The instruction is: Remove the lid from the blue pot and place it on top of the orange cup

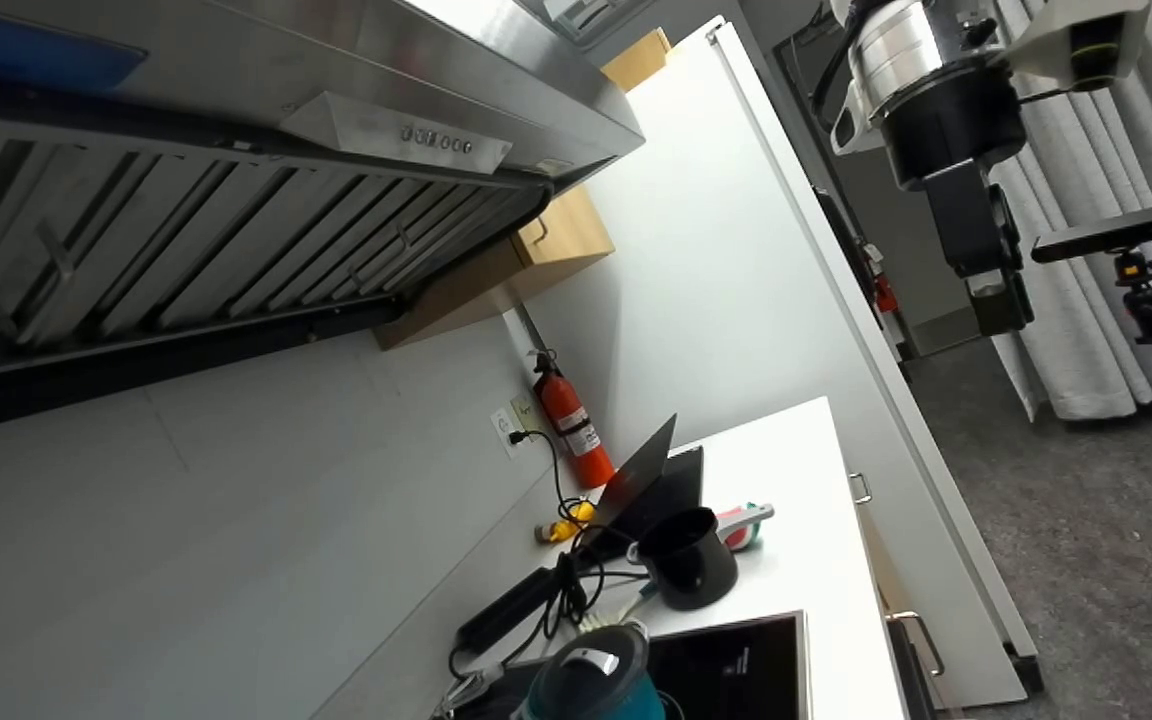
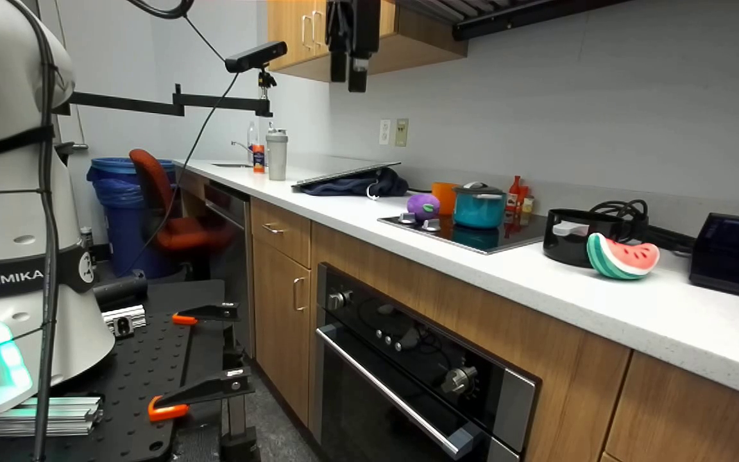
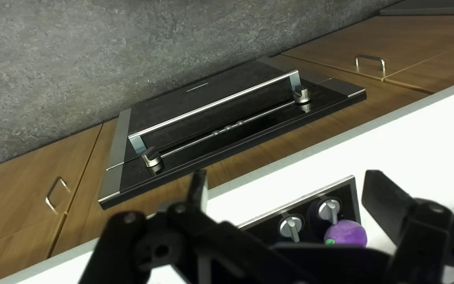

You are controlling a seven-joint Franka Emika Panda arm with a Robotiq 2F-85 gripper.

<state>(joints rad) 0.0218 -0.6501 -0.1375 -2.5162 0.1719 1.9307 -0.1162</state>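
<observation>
Blue pot (image 2: pixel 478 210), lid (image 2: pixel 482 190) on, partly hides the orange cup (image 2: pixel 444 196), while the gripper (image 3: pixel 286 181) is spread wide.

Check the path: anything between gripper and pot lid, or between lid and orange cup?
Nothing visible stands between the gripper and the lid on the blue pot, nor between lid and orange cup. The range hood hangs overhead; the purple toy sits by the cup, on the side away from the pot.

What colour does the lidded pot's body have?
The pot's body is teal blue, clearest in an exterior view.
</observation>
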